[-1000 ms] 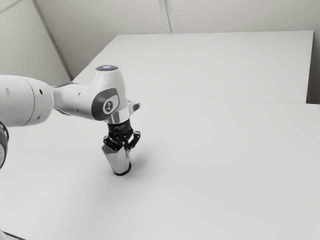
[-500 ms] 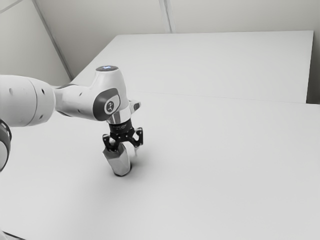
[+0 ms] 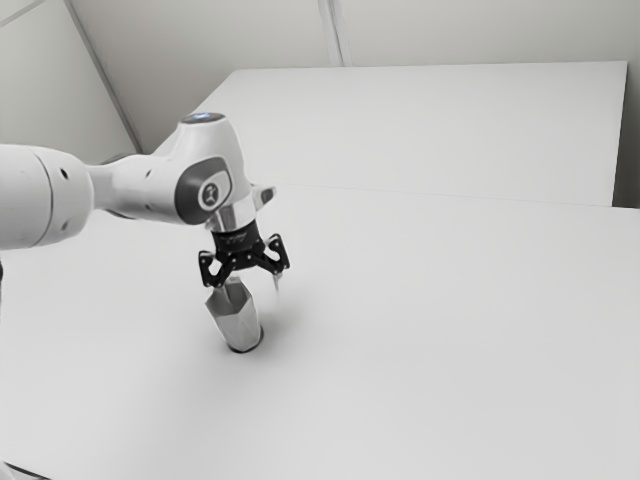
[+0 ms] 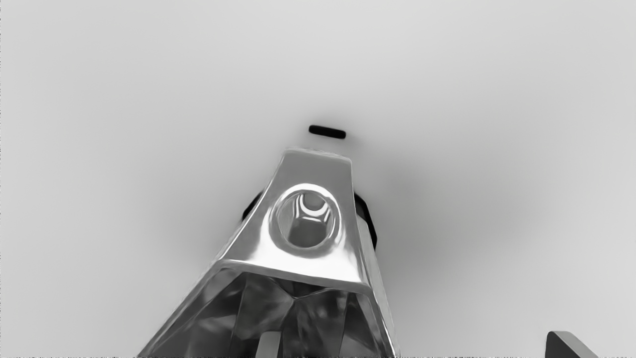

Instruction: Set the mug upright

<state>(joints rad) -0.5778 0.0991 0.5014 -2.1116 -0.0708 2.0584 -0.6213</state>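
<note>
Now the black two-finger gripper [image 3: 253, 287] is seen poised above the tabletop [image 3: 430, 330], with its fingers spread wide and nothing clasped between them. Beneath it, the faceted metallic mug [image 3: 238, 322] is set on its dark base, mouth up, on the pale, smooth surface. In the wrist view, one fingertip [image 4: 270, 344] is shown over the mug's mouth, the other out past its side; a round hole is framed in bright metal, and near it a short black bar [image 4: 327, 132] is seen, though what it belongs to cannot be told.

A soft shadow is cast beside the mug, toward the exterior view's right. Farther back, a faint seam is traced across the white top, and the far edge is backed by a plain grey wall [image 3: 200, 35]. A narrow upright strip [image 3: 335, 30] is set in that wall, and a dark slanting line [image 3: 103, 82] is drawn down toward the table at the exterior view's left.
</note>
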